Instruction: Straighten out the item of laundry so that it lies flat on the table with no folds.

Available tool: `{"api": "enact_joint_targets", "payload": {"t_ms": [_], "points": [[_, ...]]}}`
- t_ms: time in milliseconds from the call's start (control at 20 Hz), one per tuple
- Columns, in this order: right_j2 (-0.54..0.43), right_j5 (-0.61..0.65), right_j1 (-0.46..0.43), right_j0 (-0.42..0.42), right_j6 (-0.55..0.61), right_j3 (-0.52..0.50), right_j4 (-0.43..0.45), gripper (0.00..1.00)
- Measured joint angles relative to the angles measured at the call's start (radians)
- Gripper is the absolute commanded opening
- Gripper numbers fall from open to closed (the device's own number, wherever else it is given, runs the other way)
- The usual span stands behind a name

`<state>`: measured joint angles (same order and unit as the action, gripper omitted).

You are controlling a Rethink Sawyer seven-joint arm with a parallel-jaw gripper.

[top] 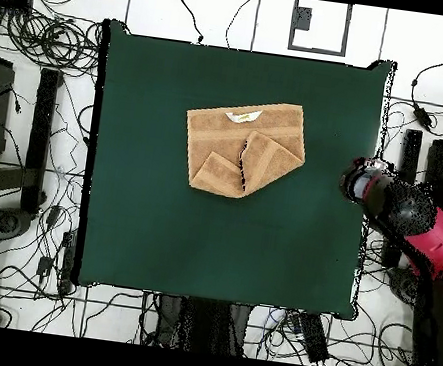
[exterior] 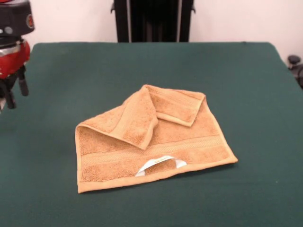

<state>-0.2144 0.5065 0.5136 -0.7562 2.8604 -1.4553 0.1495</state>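
Pincer (exterior: 10,92), open and empty, hangs at the table (exterior: 246,85) edge, well apart from the folded towel (exterior: 151,139).

Towels I see: one (exterior: 151,142), folded over itself
Labels on it: one white tag (exterior: 161,164)
Tables: one (exterior: 255,85)
My arms: one (top: 412,221)

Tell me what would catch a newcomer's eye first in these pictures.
The orange-tan towel stands out against the dark green table, lying near its middle with two corners folded in over the top and a white label showing at the front hem. The red and black arm hangs off to one side, its gripper over the table's edge, well apart from the towel.
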Motion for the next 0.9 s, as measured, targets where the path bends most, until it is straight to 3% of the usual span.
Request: {"api": "enact_joint_targets", "payload": {"t_ms": [400, 900], "points": [[0.02, 0.01, -0.011, 0.166, 0.0, 0.078, -0.042, 1.0], [0.157, 0.138, -0.143, 0.441, 0.002, 0.332, -0.173, 1.0]]}}
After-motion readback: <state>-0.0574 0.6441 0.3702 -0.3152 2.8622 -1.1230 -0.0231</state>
